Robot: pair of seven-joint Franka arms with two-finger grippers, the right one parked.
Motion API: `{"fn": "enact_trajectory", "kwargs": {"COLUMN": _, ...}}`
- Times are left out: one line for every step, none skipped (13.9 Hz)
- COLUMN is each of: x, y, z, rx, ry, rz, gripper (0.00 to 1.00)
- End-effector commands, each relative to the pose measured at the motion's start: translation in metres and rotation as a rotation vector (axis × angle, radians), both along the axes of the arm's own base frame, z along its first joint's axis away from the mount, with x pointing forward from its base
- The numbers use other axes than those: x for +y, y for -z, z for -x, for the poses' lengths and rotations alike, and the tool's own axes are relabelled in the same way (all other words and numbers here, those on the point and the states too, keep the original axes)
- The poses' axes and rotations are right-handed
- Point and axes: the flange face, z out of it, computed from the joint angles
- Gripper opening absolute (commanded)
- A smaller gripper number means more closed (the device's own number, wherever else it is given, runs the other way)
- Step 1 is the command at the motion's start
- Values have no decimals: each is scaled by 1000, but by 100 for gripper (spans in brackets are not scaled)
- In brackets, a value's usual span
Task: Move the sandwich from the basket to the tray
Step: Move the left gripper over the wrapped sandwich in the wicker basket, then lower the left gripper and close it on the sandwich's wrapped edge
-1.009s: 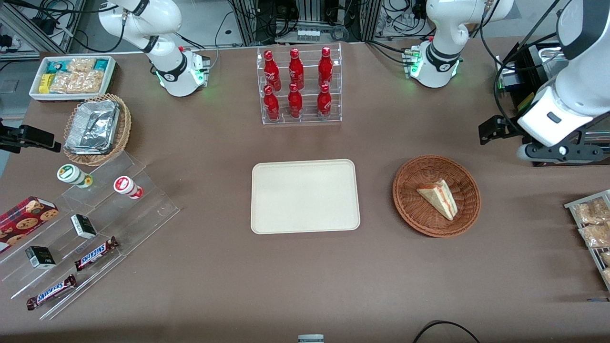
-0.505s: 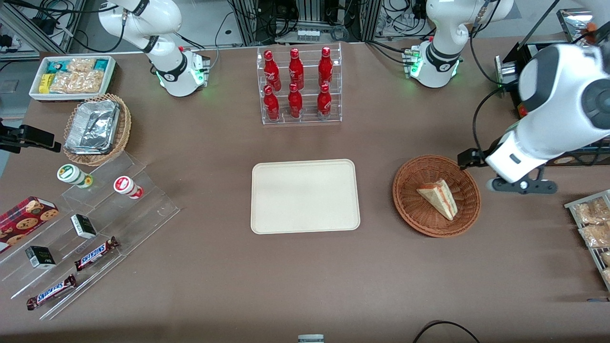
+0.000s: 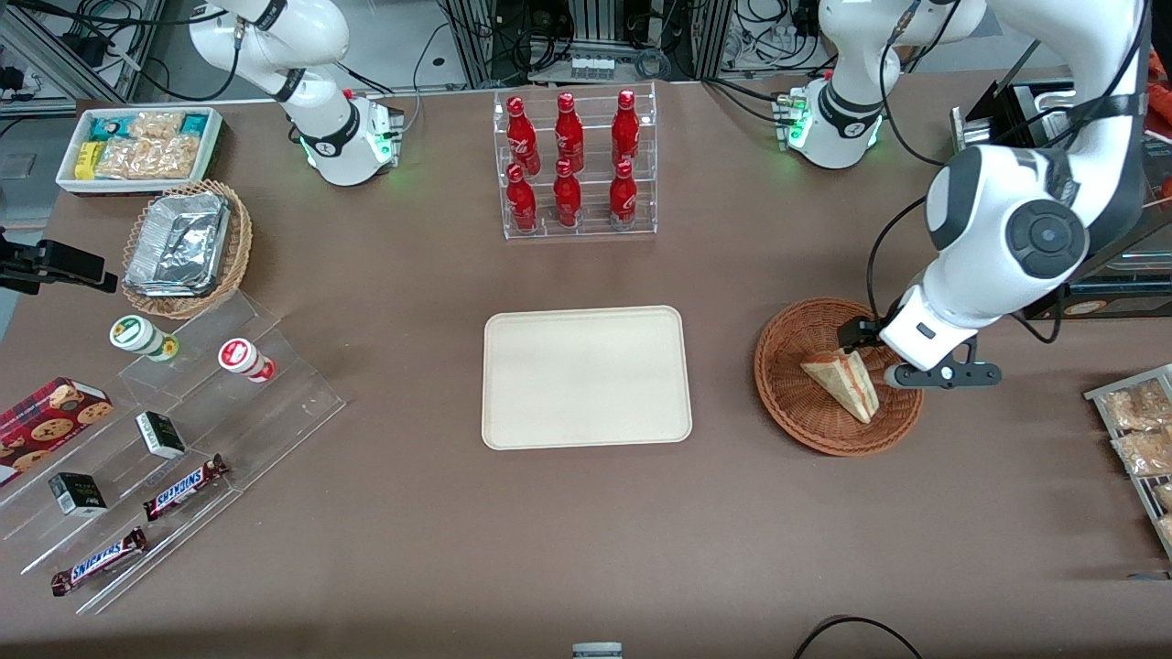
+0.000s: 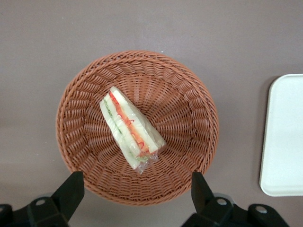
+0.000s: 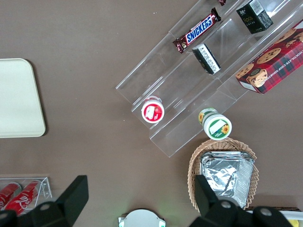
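Observation:
The sandwich, a wrapped wedge of pale bread with red and green filling along its edge, lies in the round reddish-brown wicker basket. The cream tray lies flat beside the basket, toward the parked arm's end, with nothing on it. My left gripper hangs above the basket, over its rim toward the working arm's end. In the left wrist view the gripper is open wide and holds nothing. The sandwich lies below it in the basket, not touched, and the tray's edge shows beside it.
A clear rack of red bottles stands farther from the front camera than the tray. A wire rack of bagged snacks sits at the working arm's table edge. Stepped acrylic shelves with snacks, a foil-container basket and a white snack bin lie toward the parked arm's end.
My left arm has swung in from the working arm's end of the table and come down over the basket. The sandwich, basket and tray have not moved.

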Motion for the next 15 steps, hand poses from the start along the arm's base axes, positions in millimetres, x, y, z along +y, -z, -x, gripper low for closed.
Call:
{"fn": "enact_trajectory", "kwargs": {"x": -2, "y": 21, "z": 16, "rx": -31, "ry": -56, "rz": 0, "gripper": 100}}
{"fn": "enact_trajectory", "kwargs": {"x": 1, "y": 31, "z": 22, "rx": -52, "ry": -71, "rz": 3, "gripper": 100}}
{"fn": "enact_trajectory", "kwargs": {"x": 3, "y": 40, "z": 29, "rx": -69, "ry": -98, "rz": 6, "gripper": 100}}
{"fn": "enact_trajectory", "kwargs": {"x": 4, "y": 46, "z": 32, "rx": -79, "ry": -141, "rz": 8, "gripper": 100}}
{"fn": "enact_trajectory", "kwargs": {"x": 3, "y": 50, "z": 33, "rx": -75, "ry": -187, "rz": 7, "gripper": 100}}
{"fn": "enact_trajectory", "kwargs": {"x": 4, "y": 54, "z": 32, "rx": -75, "ry": -227, "rz": 7, "gripper": 100}}
{"fn": "enact_trajectory", "kwargs": {"x": 3, "y": 57, "z": 31, "rx": -77, "ry": -263, "rz": 8, "gripper": 100}}
{"fn": "enact_trajectory", "kwargs": {"x": 4, "y": 58, "z": 31, "rx": -85, "ry": -313, "rz": 11, "gripper": 100}}
{"fn": "enact_trajectory", "kwargs": {"x": 4, "y": 60, "z": 32, "rx": -103, "ry": -361, "rz": 18, "gripper": 100}}
{"fn": "enact_trajectory", "kwargs": {"x": 5, "y": 64, "z": 35, "rx": -115, "ry": -409, "rz": 23, "gripper": 100}}
{"fn": "enact_trajectory", "kwargs": {"x": 6, "y": 67, "z": 35, "rx": -120, "ry": -470, "rz": 26, "gripper": 100}}
{"fn": "enact_trajectory", "kwargs": {"x": 6, "y": 68, "z": 34, "rx": -122, "ry": -541, "rz": 30, "gripper": 100}}
{"fn": "enact_trajectory", "kwargs": {"x": 6, "y": 69, "z": 34, "rx": -120, "ry": -616, "rz": 31, "gripper": 100}}
{"fn": "enact_trajectory", "kwargs": {"x": 6, "y": 70, "z": 34, "rx": -115, "ry": -683, "rz": 31, "gripper": 100}}
{"fn": "enact_trajectory", "kwargs": {"x": 6, "y": 77, "z": 34, "rx": -103, "ry": -721, "rz": 26, "gripper": 100}}
